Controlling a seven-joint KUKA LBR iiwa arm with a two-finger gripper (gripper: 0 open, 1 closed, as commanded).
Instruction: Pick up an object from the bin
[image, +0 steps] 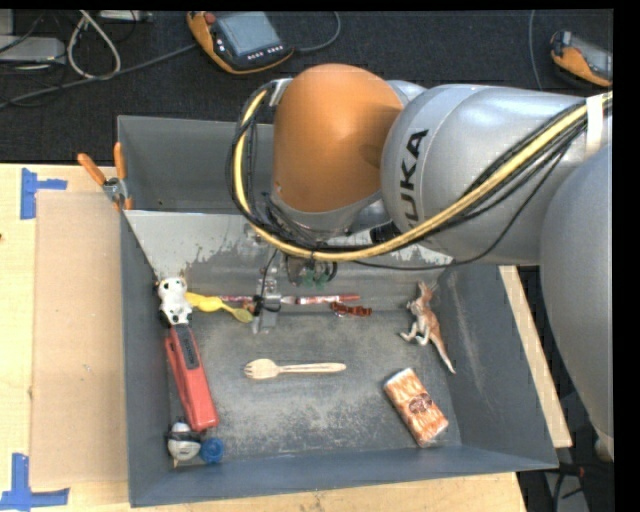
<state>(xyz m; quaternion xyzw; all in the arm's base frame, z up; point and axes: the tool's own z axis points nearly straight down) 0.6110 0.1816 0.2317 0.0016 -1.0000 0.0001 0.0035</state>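
A: End effector (268, 306)?
B: Low over the bin (330, 440), above centre toward eleven o'clock, between a yellow banana-shaped toy (220, 304) and a red-and-silver tool (312, 300).
A: Apart or together?
B: Impossible to tell.
A: Nearby?
B: Wooden fork (296, 369) at six o'clock, toy kangaroo (428, 325) at three.

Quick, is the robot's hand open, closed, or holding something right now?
The gripper: cannot be told; it hangs over a thin red-and-silver tool towards the back of the bin.
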